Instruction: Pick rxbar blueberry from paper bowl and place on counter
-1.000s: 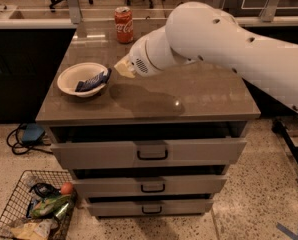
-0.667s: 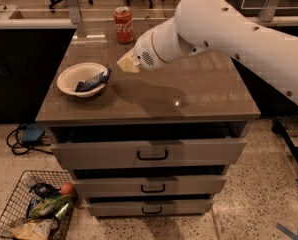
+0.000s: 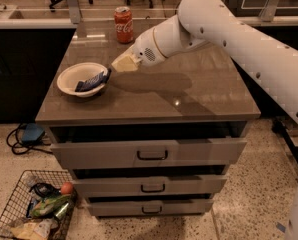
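The small, flat, dark navy-blue wrapped rxbar blueberry [image 3: 91, 81] is lying tilted inside the shallow round off-white paper bowl [image 3: 64, 79], with its right end leaning up on the rim. The bowl is sitting near the left edge of the glossy grey-brown stone bench [image 3: 189, 99]. The white arm's beige tool [image 3: 123, 63] is hovering just beside that raised end. I cannot tell whether it is released or clenched. The bar is likely light and slightly bendy, with a slick wrapper, so pinching across its narrow width at the raised end looks best. The light bowl may slide if nudged. 1 red soda can [image 3: 123, 24] is standing well apart.
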Controlling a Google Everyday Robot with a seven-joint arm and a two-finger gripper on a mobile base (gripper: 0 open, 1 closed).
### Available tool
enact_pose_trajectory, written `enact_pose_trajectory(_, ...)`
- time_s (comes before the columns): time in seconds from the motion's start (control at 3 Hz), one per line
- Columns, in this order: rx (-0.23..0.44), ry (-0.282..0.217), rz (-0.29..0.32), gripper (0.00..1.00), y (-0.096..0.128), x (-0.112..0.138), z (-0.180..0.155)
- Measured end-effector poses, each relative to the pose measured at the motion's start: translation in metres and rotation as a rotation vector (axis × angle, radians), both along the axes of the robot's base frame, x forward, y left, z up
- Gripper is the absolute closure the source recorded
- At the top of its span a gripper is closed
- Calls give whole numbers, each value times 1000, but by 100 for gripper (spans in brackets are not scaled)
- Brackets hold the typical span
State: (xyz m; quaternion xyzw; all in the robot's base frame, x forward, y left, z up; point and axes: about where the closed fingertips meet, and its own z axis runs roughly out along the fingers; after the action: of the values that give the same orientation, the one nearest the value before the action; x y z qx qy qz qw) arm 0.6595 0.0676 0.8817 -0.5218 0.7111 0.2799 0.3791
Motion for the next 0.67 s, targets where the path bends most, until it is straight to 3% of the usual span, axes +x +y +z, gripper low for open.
enact_pose_trajectory(0.67, -3, 1, 2, 27, 4, -2, -1)
